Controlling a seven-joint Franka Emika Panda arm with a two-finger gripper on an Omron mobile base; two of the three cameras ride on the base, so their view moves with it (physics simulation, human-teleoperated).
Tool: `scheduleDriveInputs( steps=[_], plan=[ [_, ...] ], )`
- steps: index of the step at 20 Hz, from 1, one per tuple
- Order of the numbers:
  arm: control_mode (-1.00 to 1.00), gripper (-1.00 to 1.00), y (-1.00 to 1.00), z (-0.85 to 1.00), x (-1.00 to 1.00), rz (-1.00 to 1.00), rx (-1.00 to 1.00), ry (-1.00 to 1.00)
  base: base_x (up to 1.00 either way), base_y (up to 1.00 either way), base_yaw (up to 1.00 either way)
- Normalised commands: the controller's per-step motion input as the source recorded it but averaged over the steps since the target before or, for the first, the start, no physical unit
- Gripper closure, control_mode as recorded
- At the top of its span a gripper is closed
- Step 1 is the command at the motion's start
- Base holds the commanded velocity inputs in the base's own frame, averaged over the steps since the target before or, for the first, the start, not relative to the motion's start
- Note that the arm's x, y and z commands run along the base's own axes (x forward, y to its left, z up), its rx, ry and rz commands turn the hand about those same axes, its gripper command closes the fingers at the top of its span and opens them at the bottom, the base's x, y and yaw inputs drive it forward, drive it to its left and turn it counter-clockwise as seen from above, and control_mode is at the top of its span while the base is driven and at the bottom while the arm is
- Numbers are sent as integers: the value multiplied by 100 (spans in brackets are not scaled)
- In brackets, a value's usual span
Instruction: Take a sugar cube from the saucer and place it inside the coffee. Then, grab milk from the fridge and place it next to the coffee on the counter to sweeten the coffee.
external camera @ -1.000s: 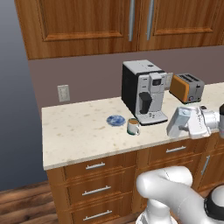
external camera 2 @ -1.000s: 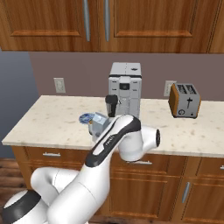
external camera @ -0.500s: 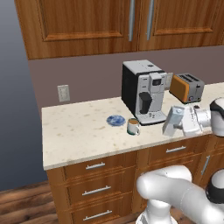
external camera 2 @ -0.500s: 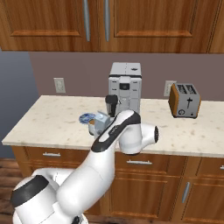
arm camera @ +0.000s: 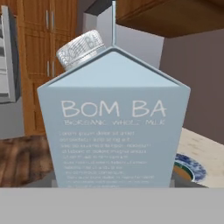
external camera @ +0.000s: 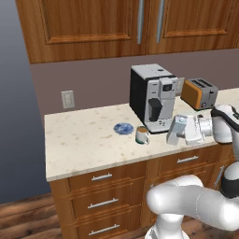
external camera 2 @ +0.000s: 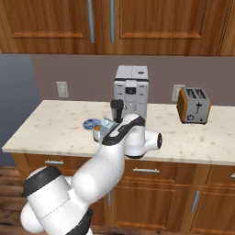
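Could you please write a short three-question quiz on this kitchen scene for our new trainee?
1. True or false: the gripper is holding the milk carton above the counter.
2. Which stands closest to the blue saucer? A) the toaster B) the coffee mug C) the wall socket
3. Fill in: the carton's cap is coloured ____.

Key: 1 true; 2 B; 3 silver.

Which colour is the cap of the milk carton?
The cap of the milk carton is silver-grey, best seen in the hand view.
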Motion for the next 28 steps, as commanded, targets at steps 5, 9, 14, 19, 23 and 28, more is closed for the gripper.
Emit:
scheduleDriveInputs(
  steps=[5,9,14,19,23,28],
  plan=[
    [-100,100,4,-21,47,-2,0,2,0,0,0],
    [-100,100,0,-26,34,-5,-1,0,0,0,0],
    [-100,100,0,-42,24,-5,-7,0,0,0,0],
    [-100,100,0,-45,18,-2,-4,2,0,0,0],
    [-100,100,0,-35,24,-1,0,0,0,0,0],
    [-100,100,0,-22,17,-2,0,0,0,0,0]
  ],
)
